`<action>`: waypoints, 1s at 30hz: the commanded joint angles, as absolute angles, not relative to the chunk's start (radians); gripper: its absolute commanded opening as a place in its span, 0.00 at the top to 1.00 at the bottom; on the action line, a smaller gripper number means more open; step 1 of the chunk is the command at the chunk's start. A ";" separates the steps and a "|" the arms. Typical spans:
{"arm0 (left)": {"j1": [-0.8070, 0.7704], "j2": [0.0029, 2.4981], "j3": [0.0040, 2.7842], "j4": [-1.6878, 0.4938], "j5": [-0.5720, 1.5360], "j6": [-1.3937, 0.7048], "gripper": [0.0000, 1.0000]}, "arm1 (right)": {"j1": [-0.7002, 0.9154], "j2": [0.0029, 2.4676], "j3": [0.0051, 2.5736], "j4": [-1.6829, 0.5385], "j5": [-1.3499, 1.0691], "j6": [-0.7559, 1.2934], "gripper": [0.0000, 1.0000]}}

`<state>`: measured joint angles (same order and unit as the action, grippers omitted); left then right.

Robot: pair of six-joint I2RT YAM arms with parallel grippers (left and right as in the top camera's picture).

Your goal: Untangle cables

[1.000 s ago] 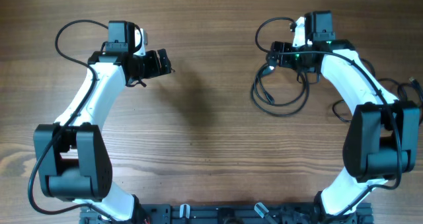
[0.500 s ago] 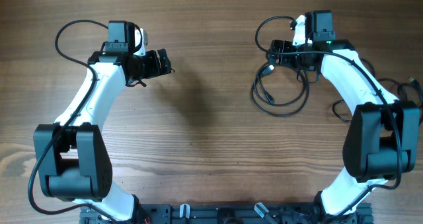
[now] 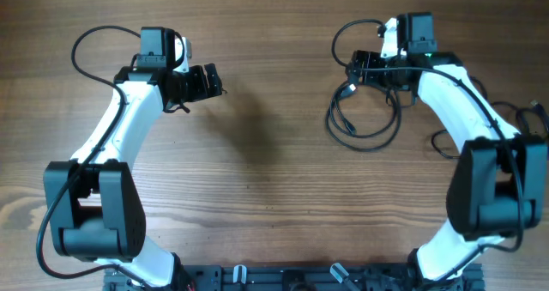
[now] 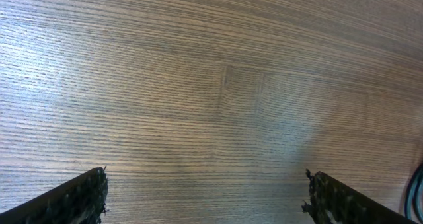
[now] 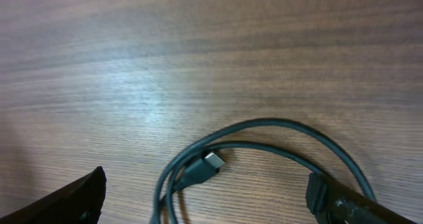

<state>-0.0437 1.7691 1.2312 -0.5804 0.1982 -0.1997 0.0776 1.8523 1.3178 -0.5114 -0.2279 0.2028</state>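
Right pincer (image 5: 211,196): jaws wide, empty, hanging over the cables (image 5: 264,123). The silver-tipped plug (image 5: 213,160) lies just below, between its fingers, with the loops running under its right finger.
Left pincer (image 4: 208,199): jaws wide, empty, bare counter (image 3: 274,154) beneath.
Judgement: the cords are light, limp and slick, so pinch the stiff plug body.
Open room lies between the pincers.

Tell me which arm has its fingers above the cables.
The right arm's fingers: they hang open over the cables, a looped coil with a silver-tipped plug. The left arm's fingers, open too, show only the table between them.
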 commanded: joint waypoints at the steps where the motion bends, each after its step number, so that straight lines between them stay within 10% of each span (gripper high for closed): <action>1: -0.044 1.782 1.221 -0.577 0.189 -0.194 0.00 | 0.079 1.684 1.324 -0.506 -0.238 0.186 0.00; 30: -0.044 1.782 1.221 -0.577 0.189 -0.195 0.00 | 0.079 0.848 1.316 -0.739 -0.238 0.186 0.00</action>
